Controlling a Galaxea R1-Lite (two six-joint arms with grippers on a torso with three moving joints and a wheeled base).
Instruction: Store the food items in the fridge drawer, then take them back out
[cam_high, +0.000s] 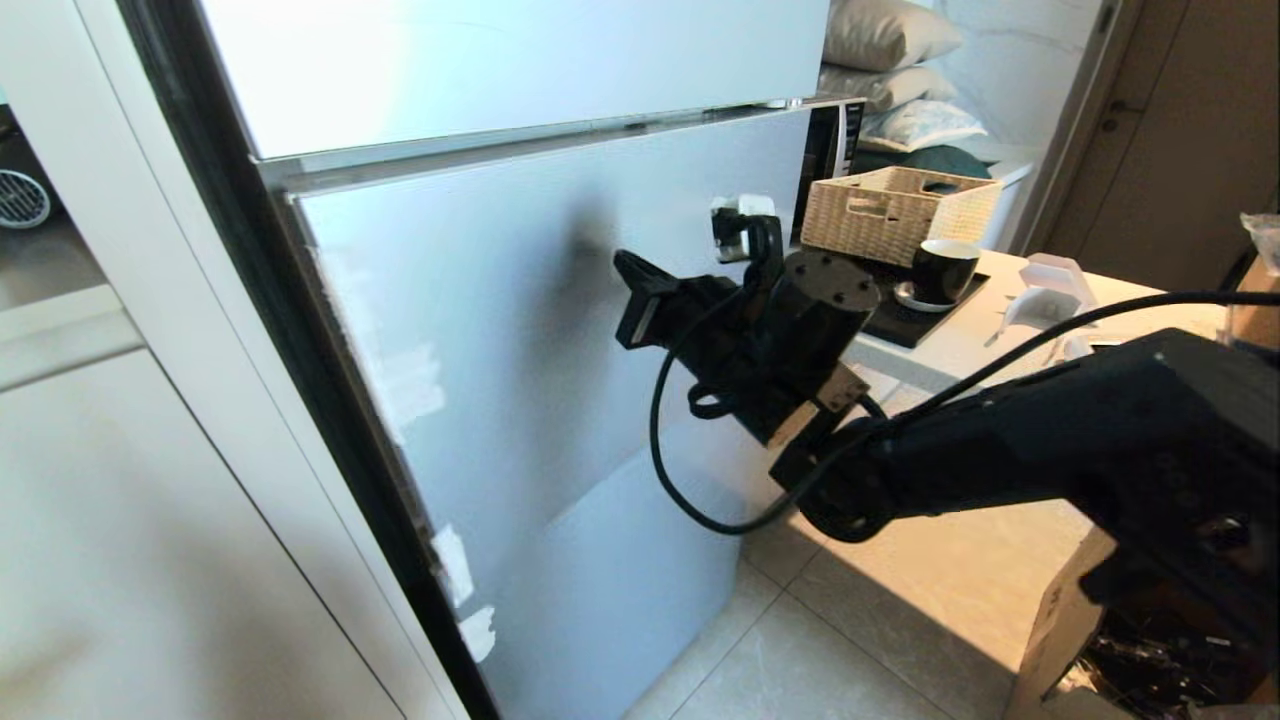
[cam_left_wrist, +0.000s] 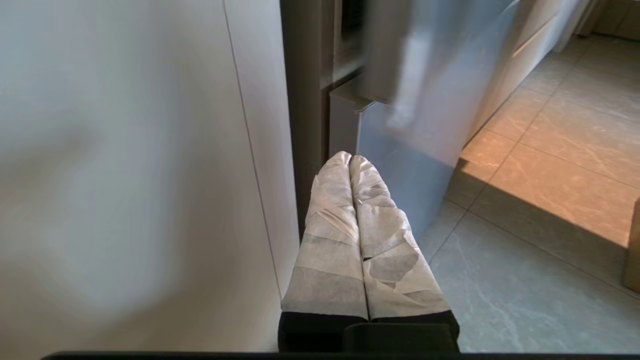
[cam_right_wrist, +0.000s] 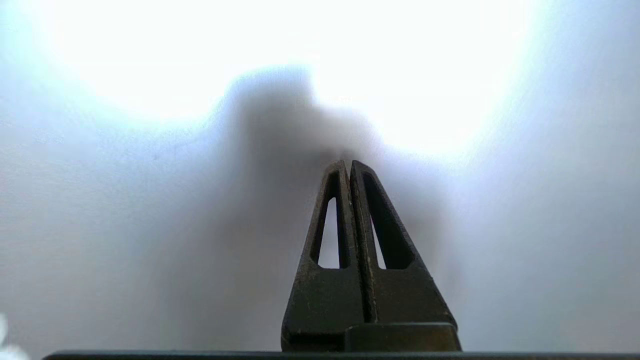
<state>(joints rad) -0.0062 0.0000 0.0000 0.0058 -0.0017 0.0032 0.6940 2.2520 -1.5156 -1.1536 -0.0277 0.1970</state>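
two black fingers of the right hand (cam_high: 638, 300) are pressed together, holding nothing, pointed at the pale grey glossy fridge drawer front, which is still partly open. left hand (cam_left_wrist: 350, 159), tape-wrapped, also together, hangs near the drawer's lower edge. no food items are visible.

The slightly open fridge drawer's front filled the frame's centre. The right hand (cam_high: 640, 300), fingers pressed together, pointed at its face with little room ahead. Open floor (cam_high: 850, 620) lay lower right; a bench (cam_high: 1000, 330) stood upper right.
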